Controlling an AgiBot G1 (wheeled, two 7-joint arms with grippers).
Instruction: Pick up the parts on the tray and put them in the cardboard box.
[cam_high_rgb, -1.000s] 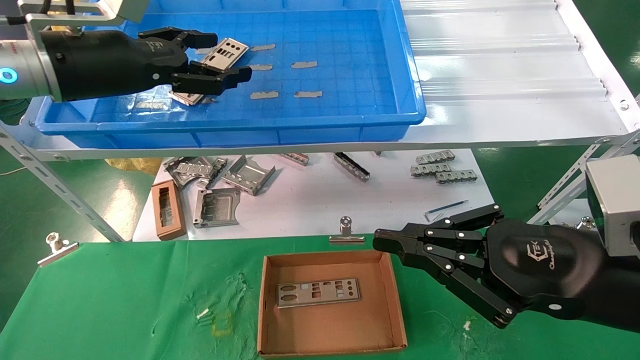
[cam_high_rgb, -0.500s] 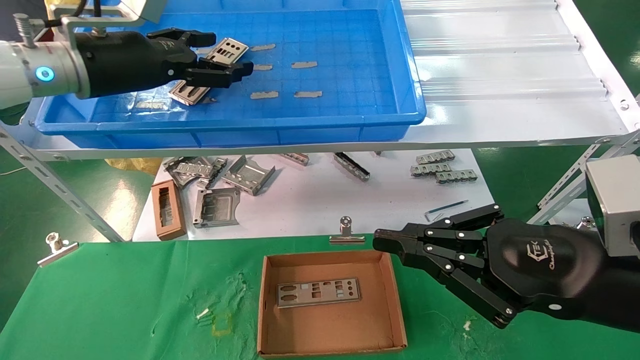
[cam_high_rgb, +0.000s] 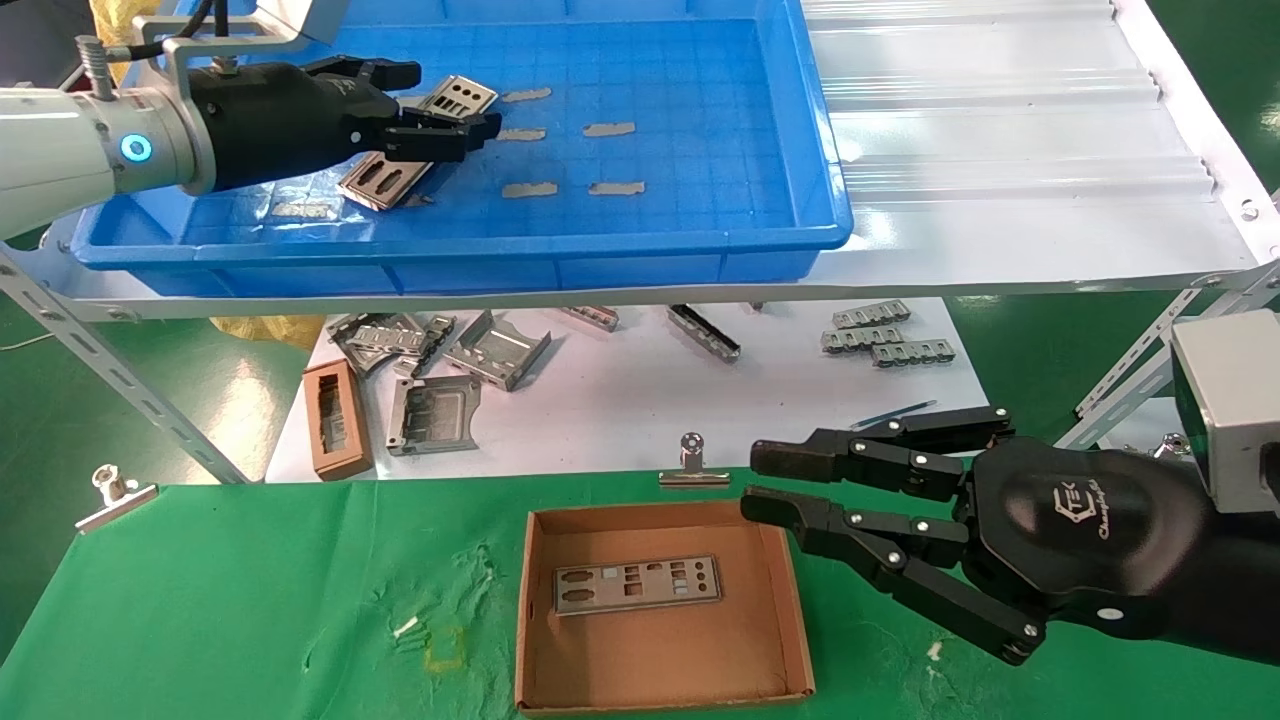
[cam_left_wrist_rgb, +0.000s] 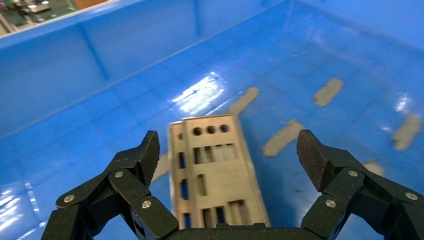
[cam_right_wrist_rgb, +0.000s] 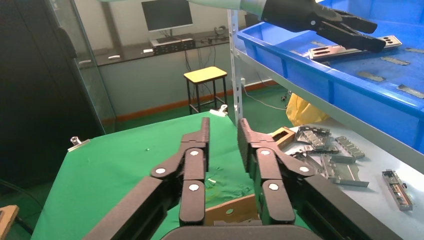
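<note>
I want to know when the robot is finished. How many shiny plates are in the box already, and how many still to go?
One plate already lies flat in the cardboard box. The left claw is open, its fingers on either side of a stack of at least two plates on the blue tray, nothing lifted yet. So those are still to go. The right claw waits, slightly open, beside the box, holding nothing.

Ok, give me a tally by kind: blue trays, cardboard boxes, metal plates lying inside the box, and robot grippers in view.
Blue tray: 1
Cardboard box: 1
Metal plate in the box: 1
Grippers: 2, the left gripper over the tray and the right gripper beside the box
Total: 5
</note>
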